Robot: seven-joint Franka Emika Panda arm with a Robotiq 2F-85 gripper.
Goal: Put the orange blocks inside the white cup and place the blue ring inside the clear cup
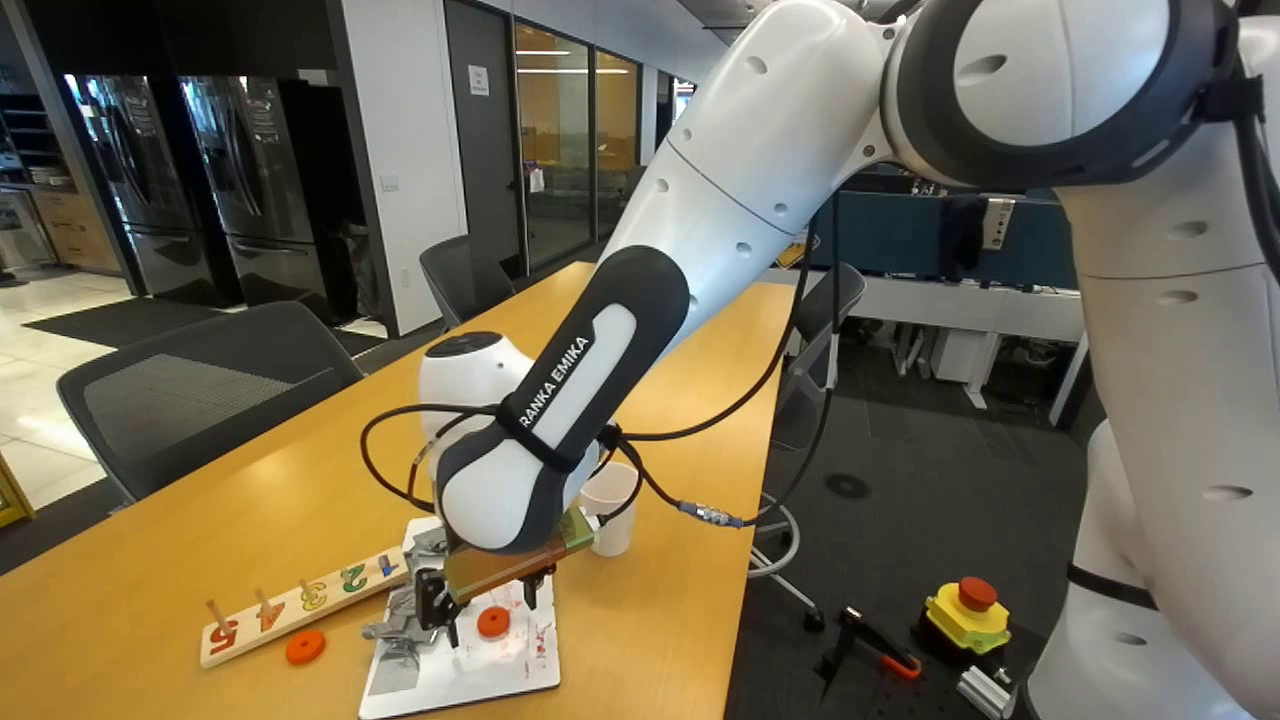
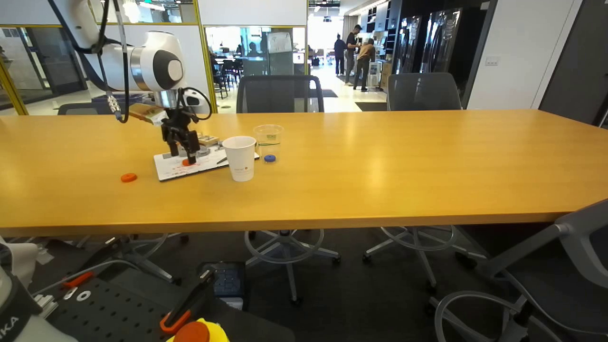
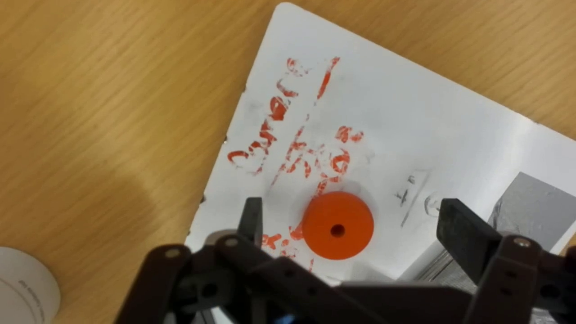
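Note:
Two round orange blocks show: one (image 3: 337,227) lies flat on the small whiteboard, the other (image 1: 305,646) on the table beside that board. My gripper (image 3: 351,211) is open above the whiteboard block, one finger on each side, neither touching it in the wrist view. In an exterior view the same gripper (image 2: 184,154) points down over this block (image 2: 188,162). The white cup (image 2: 241,159) stands upright near the board's edge. Just behind it is the clear cup (image 2: 269,140), with the blue ring (image 2: 270,158) within its outline at the base, seemingly inside.
The whiteboard (image 1: 480,685) has red writing and grey tape (image 1: 400,630). A wooden number strip with upright pegs (image 1: 310,605) lies by its far end. The white cup (image 3: 24,288) sits at the wrist view's left edge. Cables (image 1: 700,430) hang around the arm.

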